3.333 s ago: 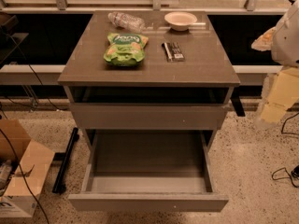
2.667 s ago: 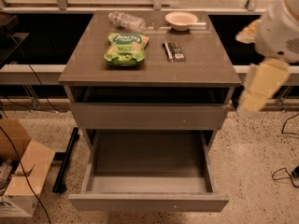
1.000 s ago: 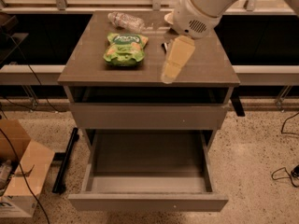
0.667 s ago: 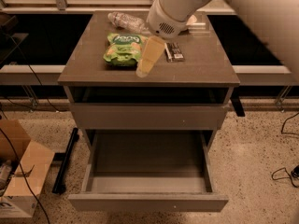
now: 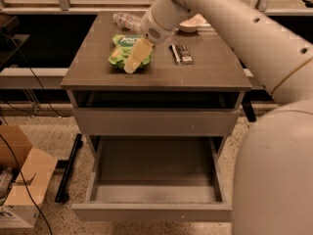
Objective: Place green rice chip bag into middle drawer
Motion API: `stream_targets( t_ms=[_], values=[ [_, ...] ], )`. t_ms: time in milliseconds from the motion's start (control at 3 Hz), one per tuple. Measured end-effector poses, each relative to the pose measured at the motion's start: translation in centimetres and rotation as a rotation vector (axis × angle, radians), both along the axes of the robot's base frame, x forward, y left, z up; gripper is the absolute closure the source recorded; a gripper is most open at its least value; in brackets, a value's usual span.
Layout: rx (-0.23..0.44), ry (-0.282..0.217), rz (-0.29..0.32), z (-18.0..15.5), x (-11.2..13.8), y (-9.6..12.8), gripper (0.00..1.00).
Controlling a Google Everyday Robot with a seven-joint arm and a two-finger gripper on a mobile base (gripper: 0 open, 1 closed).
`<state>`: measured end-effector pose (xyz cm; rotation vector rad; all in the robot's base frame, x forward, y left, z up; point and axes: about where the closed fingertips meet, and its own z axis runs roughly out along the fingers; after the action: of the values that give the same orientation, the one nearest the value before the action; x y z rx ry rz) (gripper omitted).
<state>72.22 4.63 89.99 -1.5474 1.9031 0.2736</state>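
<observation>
The green rice chip bag [image 5: 121,48] lies flat on the left part of the cabinet top [image 5: 98,72]. My gripper [image 5: 131,65] hangs from the white arm [image 5: 205,9], points down and to the left, and covers the bag's right side. I cannot tell if it touches the bag. The middle drawer [image 5: 152,212] is pulled out below, a wide grey tray with nothing in it.
A clear plastic bottle [image 5: 125,19] lies on its side and a pale bowl [image 5: 194,23] stands at the back of the top. A dark bar wrapper [image 5: 181,54] lies right of the bag. My arm's bulk [image 5: 274,170] fills the right foreground. A cardboard box [image 5: 22,182] sits on the floor at left.
My arm has swung in from the right, crossed the cabinet top leftwards and brought the gripper over the green bag. The bag, bottle, bowl and drawer have not moved.
</observation>
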Motion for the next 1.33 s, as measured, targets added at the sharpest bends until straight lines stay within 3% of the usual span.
stream_targets(
  t_ms=[667,1000,1333],
  values=[
    [0.067,0.04,-0.073,-3.4,5.0,0.9,0.0],
    [0.077,0.063,-0.113,-5.0,6.1,0.2,0.18],
    [0.048,0.06,-0.117,-5.7,6.2,0.0,0.41]
  ],
)
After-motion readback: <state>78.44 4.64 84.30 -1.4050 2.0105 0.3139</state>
